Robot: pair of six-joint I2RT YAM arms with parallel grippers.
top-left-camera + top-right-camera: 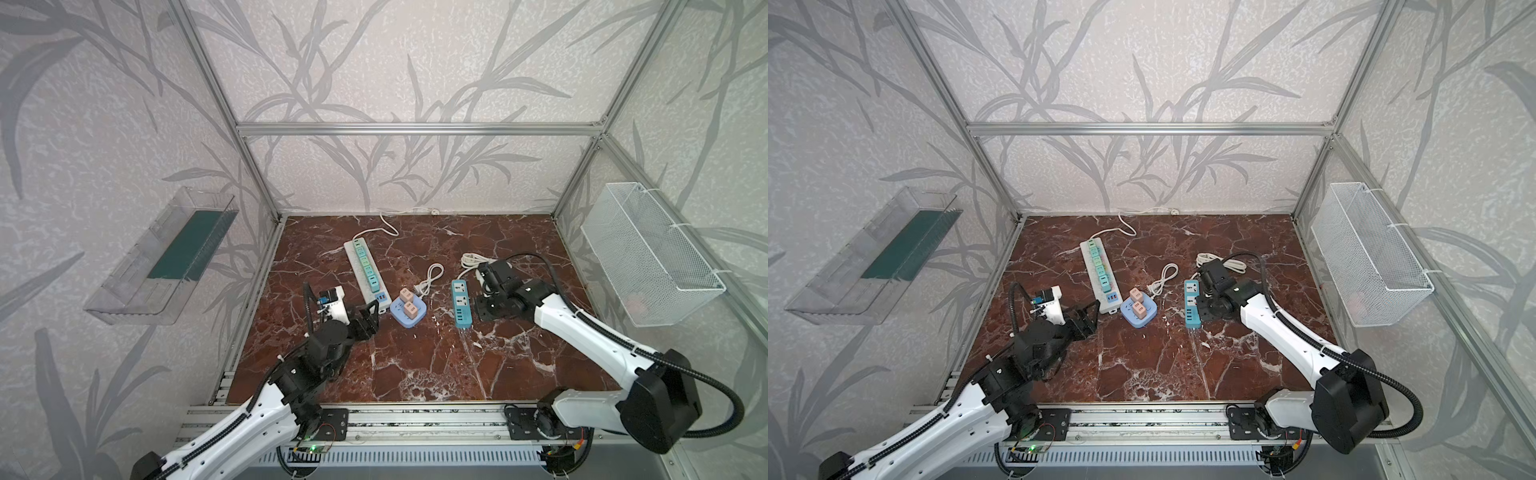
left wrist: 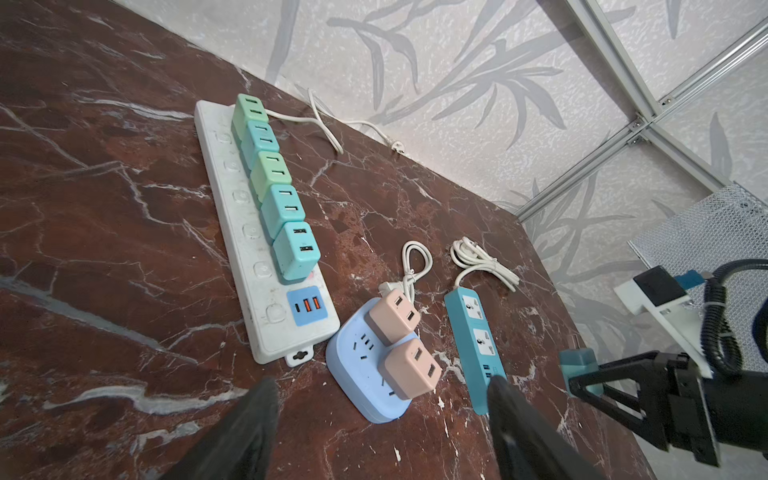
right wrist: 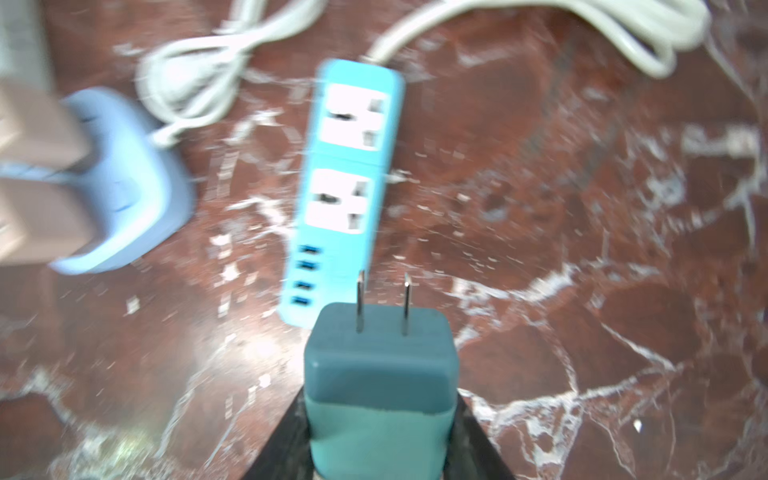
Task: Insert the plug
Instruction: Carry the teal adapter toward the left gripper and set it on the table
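Observation:
A teal plug (image 3: 380, 374) with two metal prongs sits between the fingers of my right gripper (image 3: 380, 432), which is shut on it. In the left wrist view the plug (image 2: 577, 362) shows at the fingertips. The prongs point toward the USB end of the teal power strip (image 3: 349, 178), whose two white sockets are free; this view is blurred. In both top views my right gripper (image 1: 482, 309) hovers just right of that strip (image 1: 461, 301). My left gripper (image 1: 365, 320) stands open and holds nothing, near the end of the long white strip (image 1: 365, 270).
The white strip carries several green and teal plugs. A round blue socket block (image 1: 407, 313) holds two pink plugs. Coiled white cords (image 1: 471, 262) lie behind the teal strip. A wire basket (image 1: 648, 257) hangs on the right wall and a clear tray (image 1: 162, 257) on the left.

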